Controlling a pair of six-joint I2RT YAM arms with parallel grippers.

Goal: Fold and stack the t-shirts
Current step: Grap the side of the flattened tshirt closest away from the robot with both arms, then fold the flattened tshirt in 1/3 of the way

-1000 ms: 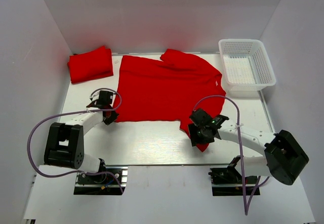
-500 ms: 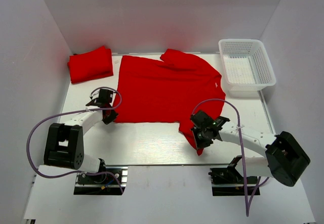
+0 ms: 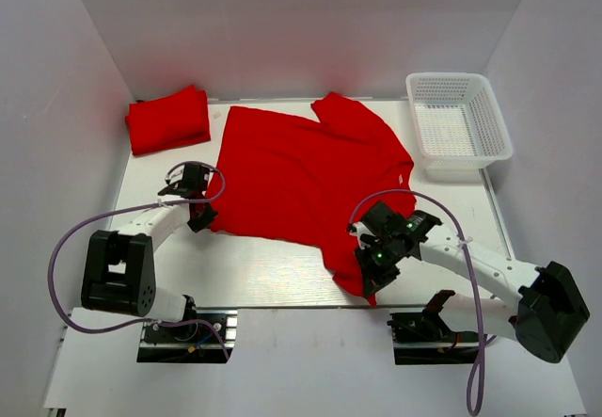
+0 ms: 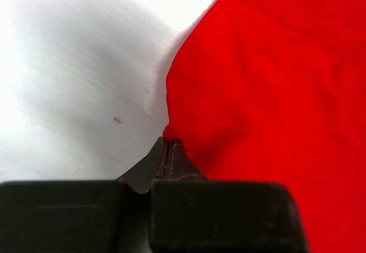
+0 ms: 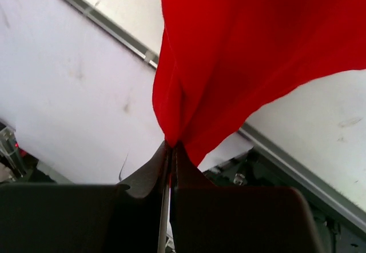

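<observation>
At the far left of the table we see a folded t-shirt lying by itself. Nearer to us, our left gripper sits low on the table with its jaws pressed together on the near left corner of the spread t-shirt. That shirt lies skewed across the middle of the table, its near right part gathered into a bunch. Our right gripper holds this bunch close to the table's near edge, jaws pinching a hanging fold of red cloth. A white mesh basket stands at the far right, just beside the shirt's sleeve.
</observation>
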